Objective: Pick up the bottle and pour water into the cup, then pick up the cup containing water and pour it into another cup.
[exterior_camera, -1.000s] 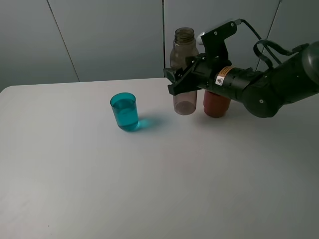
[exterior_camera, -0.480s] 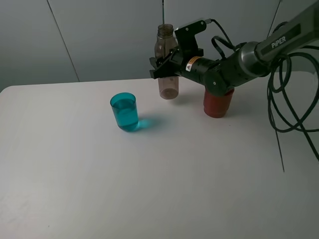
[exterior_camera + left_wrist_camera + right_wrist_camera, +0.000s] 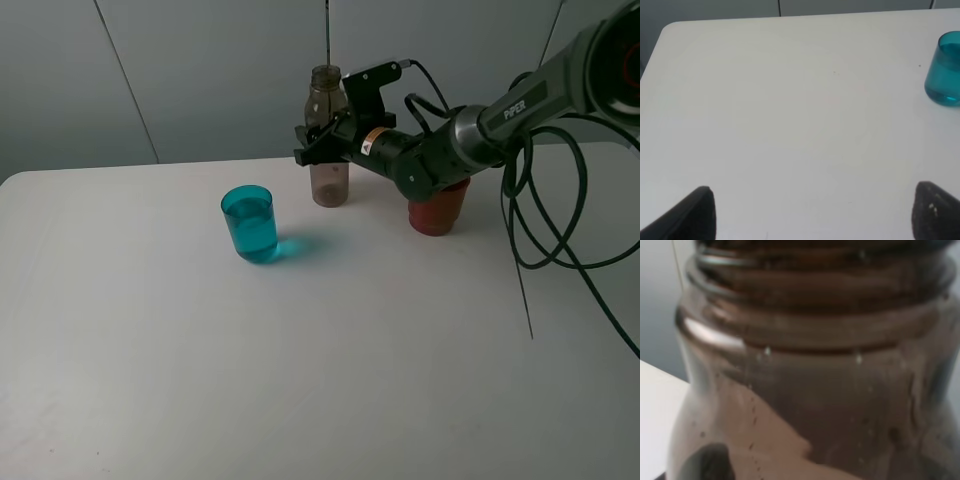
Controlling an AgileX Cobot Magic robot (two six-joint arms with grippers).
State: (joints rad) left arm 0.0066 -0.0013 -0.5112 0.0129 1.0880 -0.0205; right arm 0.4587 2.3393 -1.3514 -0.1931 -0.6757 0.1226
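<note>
There is one bottle (image 3: pixel 330 180), smoky brown and capless, and there are two cups: one teal cup (image 3: pixel 250 224) and one red cup (image 3: pixel 436 215). That makes three vessels on one white table (image 3: pixel 300 350). One robot arm (image 3: pixel 440 155) shows in the high view, and the left wrist view adds two dark fingertips (image 3: pixel 695 215) at its edge.

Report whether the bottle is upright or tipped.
Upright. The bottle has its open neck pointing straight up and its walls vertical in the high view, with the right hand clamped around its middle.
</note>
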